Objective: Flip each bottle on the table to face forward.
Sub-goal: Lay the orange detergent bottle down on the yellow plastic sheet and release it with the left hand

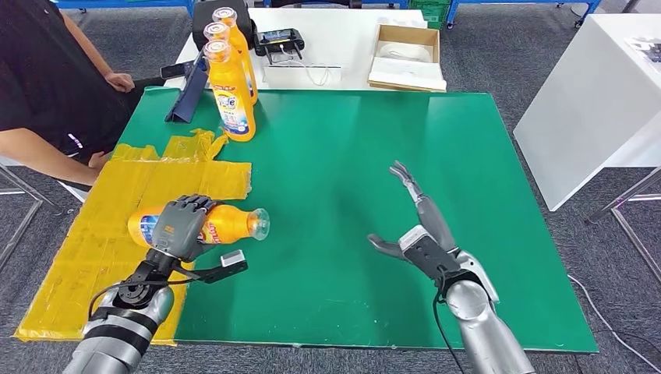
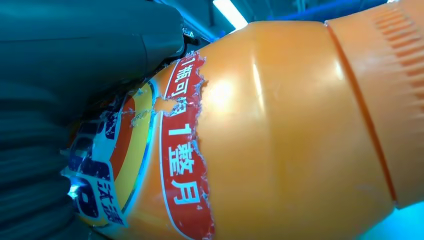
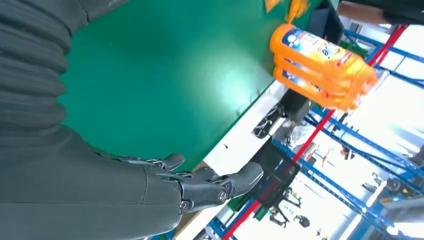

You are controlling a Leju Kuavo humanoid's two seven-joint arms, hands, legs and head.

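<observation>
An orange bottle (image 1: pixel 234 224) is held sideways in the air above the left of the green mat (image 1: pixel 335 179), its clear cap pointing right. My left hand (image 1: pixel 178 225) grips it around the labelled body, and the torn red, blue and white label (image 2: pixel 175 150) shows close in the left wrist view. Three more orange bottles (image 1: pixel 231 93) stand upright in a row at the mat's far left; they appear together as a cluster of bottles (image 3: pixel 320 65) in the right wrist view. My right hand (image 1: pixel 413 226) hovers open over the mat's right half, fingers (image 3: pixel 220 185) stretched out, holding nothing.
Yellow sheeting (image 1: pixel 117 226) covers the mat's left edge. A person in black (image 1: pixel 47 86) sits at the far left, a hand by the table corner. A blue stand (image 1: pixel 187 97), a controller (image 1: pixel 281 40) and a cardboard box (image 1: pixel 405 54) lie behind. A white table (image 1: pixel 600 101) stands right.
</observation>
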